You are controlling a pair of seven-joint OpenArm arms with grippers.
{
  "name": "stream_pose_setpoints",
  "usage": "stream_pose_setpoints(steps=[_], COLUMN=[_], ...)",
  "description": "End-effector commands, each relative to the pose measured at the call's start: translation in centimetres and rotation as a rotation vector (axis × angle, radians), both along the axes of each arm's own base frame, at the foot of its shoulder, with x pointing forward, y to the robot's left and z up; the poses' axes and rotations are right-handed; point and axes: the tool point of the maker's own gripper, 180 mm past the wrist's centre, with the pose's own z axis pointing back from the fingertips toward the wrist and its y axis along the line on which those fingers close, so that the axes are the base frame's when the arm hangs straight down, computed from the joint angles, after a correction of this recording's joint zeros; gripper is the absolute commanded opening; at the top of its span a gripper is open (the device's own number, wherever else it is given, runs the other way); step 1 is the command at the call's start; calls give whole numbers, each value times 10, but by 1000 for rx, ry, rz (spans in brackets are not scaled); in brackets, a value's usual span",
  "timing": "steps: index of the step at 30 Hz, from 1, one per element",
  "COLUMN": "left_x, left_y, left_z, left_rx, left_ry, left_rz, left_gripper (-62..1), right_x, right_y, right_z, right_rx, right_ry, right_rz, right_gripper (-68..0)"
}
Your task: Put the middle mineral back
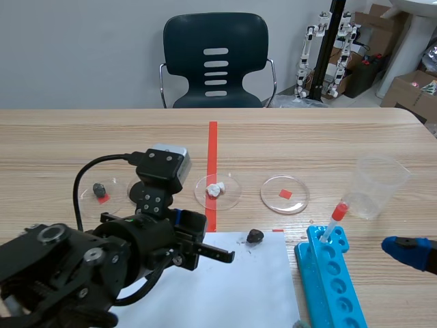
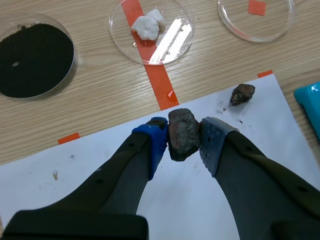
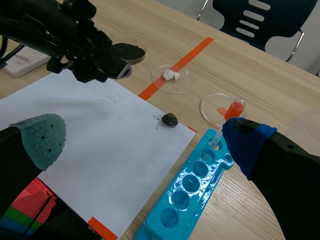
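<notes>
Left gripper [image 2: 184, 136] is clamping the dark rock [image 2: 183, 131] above the paper [image 2: 45, 170]. The empty dish [image 2: 260, 27] is lying far-right. Right gripper [image 3: 145, 140] is hanging open.

My left arm [image 1: 68, 266] is black, screw-studded, with a looping black cable [image 1: 76, 191]; my dotted pads [image 2: 212, 140] are blue and grey.

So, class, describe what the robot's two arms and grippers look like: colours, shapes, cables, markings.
Both arms are black and bulky. The left arm has round joint caps, a looping black cable and a silver-topped camera box. Each gripper has two thick black fingers: the left gripper and right gripper each carry one blue pad and one greyish dotted pad.
</notes>
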Motion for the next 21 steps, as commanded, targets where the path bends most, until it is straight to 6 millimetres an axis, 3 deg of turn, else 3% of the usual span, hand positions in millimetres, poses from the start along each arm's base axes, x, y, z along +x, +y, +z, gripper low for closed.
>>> stream_pose_setpoints(steps=[1, 10, 21], left_x=[6, 17, 20], left_y=[-5, 1, 8], left_z=[5, -38, -58], left_rx=[-19, 63, 109], left_ry=[-5, 172, 231], left_rz=[23, 111, 180], left_gripper=[-479, -479, -479], right_x=[3, 3, 3], right_y=[0, 0, 0], right_z=[8, 8, 8], right_rx=[13, 13, 13], right_ry=[-28, -28, -28], right_rz=[-3, -3, -3], right_gripper=[4, 4, 4])
